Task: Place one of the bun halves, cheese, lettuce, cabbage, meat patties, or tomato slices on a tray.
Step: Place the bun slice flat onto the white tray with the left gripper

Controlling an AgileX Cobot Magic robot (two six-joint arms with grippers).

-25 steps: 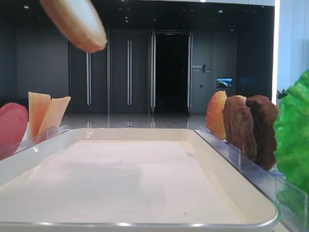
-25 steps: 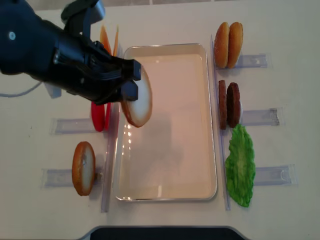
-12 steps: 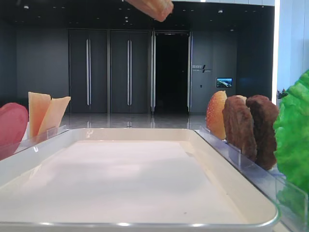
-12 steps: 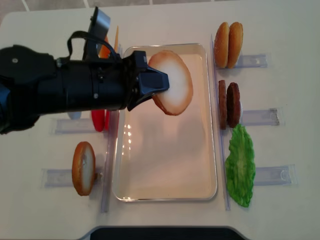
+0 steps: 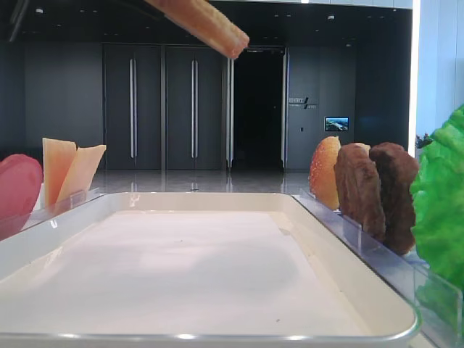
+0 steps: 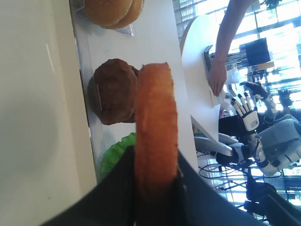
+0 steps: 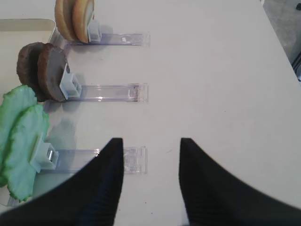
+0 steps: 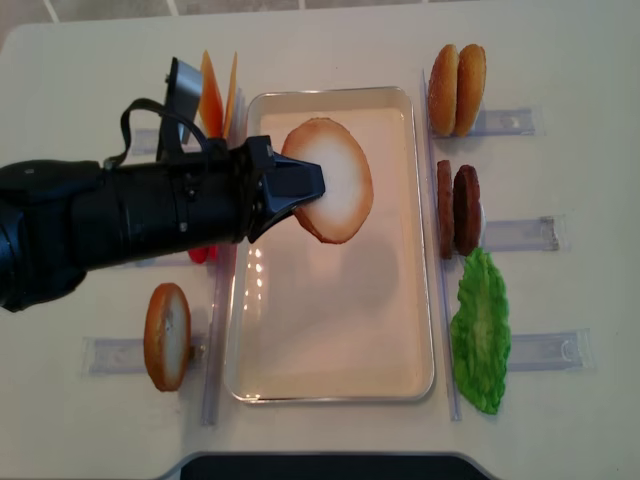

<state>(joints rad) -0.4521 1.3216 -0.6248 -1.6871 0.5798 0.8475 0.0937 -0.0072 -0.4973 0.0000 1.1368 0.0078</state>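
A bun half (image 8: 328, 180) is clamped between the jaws of the left gripper (image 8: 300, 185) and held in the air above the far part of the white tray (image 8: 425, 300), pale face up. The right gripper (image 7: 150, 160) is parked over bare table beside the lettuce (image 7: 21, 141), its jaws spread and nothing between them.

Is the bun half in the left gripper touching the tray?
Apart. The high exterior view shows the bun half high above the tray, with dark background between them.
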